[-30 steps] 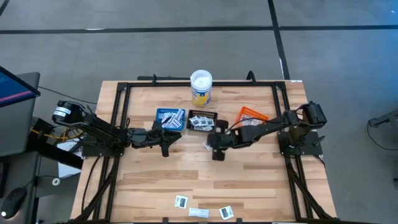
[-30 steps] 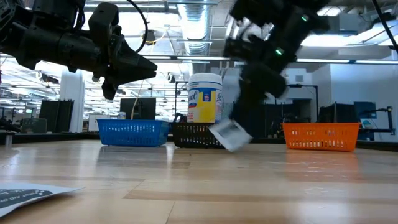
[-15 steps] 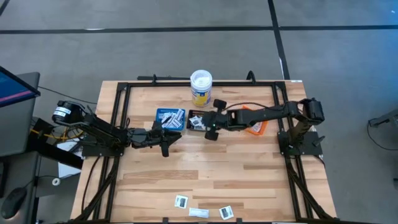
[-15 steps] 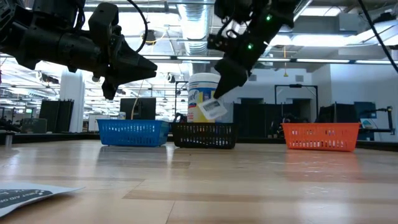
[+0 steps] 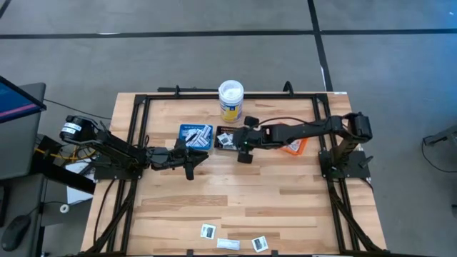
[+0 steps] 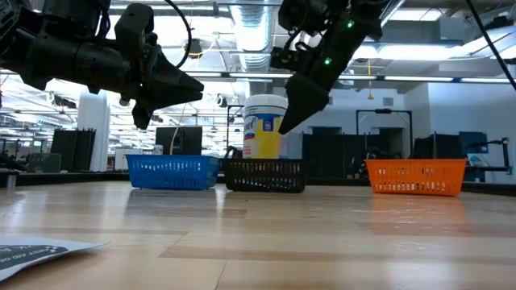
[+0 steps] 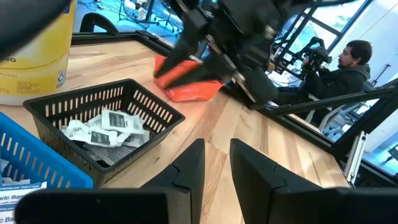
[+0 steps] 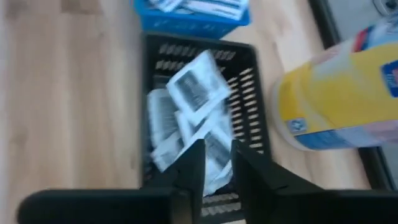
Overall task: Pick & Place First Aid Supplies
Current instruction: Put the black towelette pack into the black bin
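Yellow label on the tub [image 5: 230,101] carries print we cannot read. Our right gripper [image 5: 244,148] hangs over the black tray [image 8: 198,112], fingers slightly parted with nothing between them; one squarish packet [image 8: 198,85] lies topmost on the pile inside. Our left gripper [image 5: 191,163] waits just in front of the blue tray [image 5: 196,135], fingers a little apart and empty. More packets [image 5: 229,239] lie near the table's [image 5: 285,207] front edge, with bare wood between them and the trays. The orange tray [image 6: 415,176] stands to the right.
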You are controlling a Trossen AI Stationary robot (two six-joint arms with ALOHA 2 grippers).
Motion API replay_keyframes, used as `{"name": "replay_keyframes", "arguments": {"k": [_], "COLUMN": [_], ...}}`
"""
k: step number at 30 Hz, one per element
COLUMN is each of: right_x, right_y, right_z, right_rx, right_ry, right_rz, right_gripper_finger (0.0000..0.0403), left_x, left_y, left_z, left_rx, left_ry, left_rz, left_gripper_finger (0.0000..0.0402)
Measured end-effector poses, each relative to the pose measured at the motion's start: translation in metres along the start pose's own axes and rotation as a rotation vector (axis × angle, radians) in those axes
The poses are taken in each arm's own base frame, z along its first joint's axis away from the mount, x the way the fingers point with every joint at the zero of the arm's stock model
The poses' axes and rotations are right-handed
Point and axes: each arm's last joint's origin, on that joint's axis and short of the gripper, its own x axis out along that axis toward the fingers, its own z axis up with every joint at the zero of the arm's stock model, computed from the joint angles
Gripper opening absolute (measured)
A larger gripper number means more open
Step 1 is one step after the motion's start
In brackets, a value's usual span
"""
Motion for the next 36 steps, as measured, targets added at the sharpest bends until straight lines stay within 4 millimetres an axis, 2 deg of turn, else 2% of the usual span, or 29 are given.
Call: {"name": "replay_keyframes", "arguments": {"k": [4, 6, 9, 12, 17, 22, 26, 31, 36], "right_x": [-0.008, -0.020, -0.047, -0.080, -0.135, -0.167, -0.168, -0.151, -0.137], "right_y": [0.011, 0.014, 0.020, 0.032, 0.052, 0.074, 0.094, 0.127, 0.159], "right_z": [0.000, 0.002, 0.005, 0.000, -0.018, -0.054, -0.087, -0.122, -0.134], "right_rx": [-0.001, 0.007, -0.039, -0.101, -0.105, -0.151, -0.145, -0.156, -0.250], "right_ry": [0.055, 0.083, 0.111, 0.120, 0.070, -0.009, -0.131, -0.300, -0.360], "right_rz": [0.024, 0.035, 0.096, 0.251, 0.436, 0.535, 0.631, 0.772, 0.893], "right_gripper_finger": [0.0097, 0.0105, 0.0110, 0.0110, 0.0110, 0.0111, 0.0111, 0.0111, 0.0111], "left_x": [0.000, 0.000, 0.000, 0.000, 0.000, 0.000, 0.000, 0.000, 0.000], "left_y": [0.000, 0.000, 0.000, 0.000, 0.000, 0.000, 0.000, 0.000, 0.000], "left_z": [0.000, 0.000, 0.000, 0.000, 0.000, 0.000, 0.000, 0.000, 0.000], "left_rx": [0.000, 0.000, 0.001, 0.001, 0.001, 0.000, 0.000, 0.001, 0.001], "left_ry": [0.000, 0.000, 0.000, 0.000, -0.001, -0.001, 0.000, 0.000, 0.001], "left_rz": [0.000, 0.000, 0.000, 0.000, 0.000, 0.000, 0.000, 0.000, 0.000], "left_gripper_finger": [0.0076, 0.0076, 0.0076, 0.0076, 0.0076, 0.0076, 0.0076, 0.0076, 0.0076]}}
